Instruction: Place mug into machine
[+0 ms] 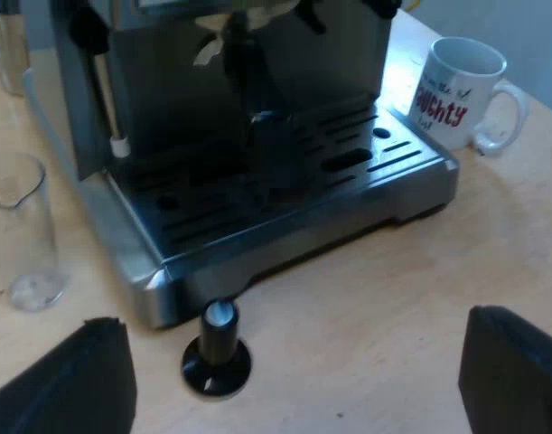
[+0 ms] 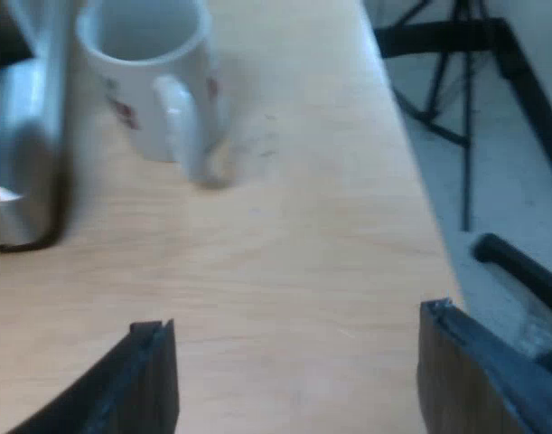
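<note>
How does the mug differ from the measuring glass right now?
The mug is white, opaque, with red lettering; the measuring glass is clear. The mug has a handle; the measuring glass shows none. Both stand upright on the table, beside the espresso machine, not on its drip tray.

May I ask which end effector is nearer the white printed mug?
Right, probably. The right end effector faces the white printed mug across wooden tabletop; the left end effector views it past the silver espresso machine's drip tray corner.
</note>
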### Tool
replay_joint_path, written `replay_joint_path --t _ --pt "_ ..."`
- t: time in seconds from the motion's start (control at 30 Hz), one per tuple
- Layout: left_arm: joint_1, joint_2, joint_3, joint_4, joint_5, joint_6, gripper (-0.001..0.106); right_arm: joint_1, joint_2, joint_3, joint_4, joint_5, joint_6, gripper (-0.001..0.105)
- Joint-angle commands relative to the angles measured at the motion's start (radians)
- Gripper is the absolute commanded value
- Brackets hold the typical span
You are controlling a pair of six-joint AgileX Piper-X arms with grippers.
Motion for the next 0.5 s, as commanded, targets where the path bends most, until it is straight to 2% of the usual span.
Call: replay_joint_path --t 0.03,0.27,0.5 --pt "-0.090 0.076 -0.015 -0.109 0.039 -0.049 0.079 -0.006 0.045 -0.058 -0.005 -0.087 -0.037 0.059" --pt "-0.225 0.183 -0.015 -0.242 0.045 -0.049 0.079 -0.006 0.139 -0.125 -0.005 -0.208 -0.044 0.059" --pt "-0.324 0.271 -0.015 -0.323 0.049 -0.040 0.079 -0.006 0.193 -0.127 -0.018 -0.270 -0.047 0.059"
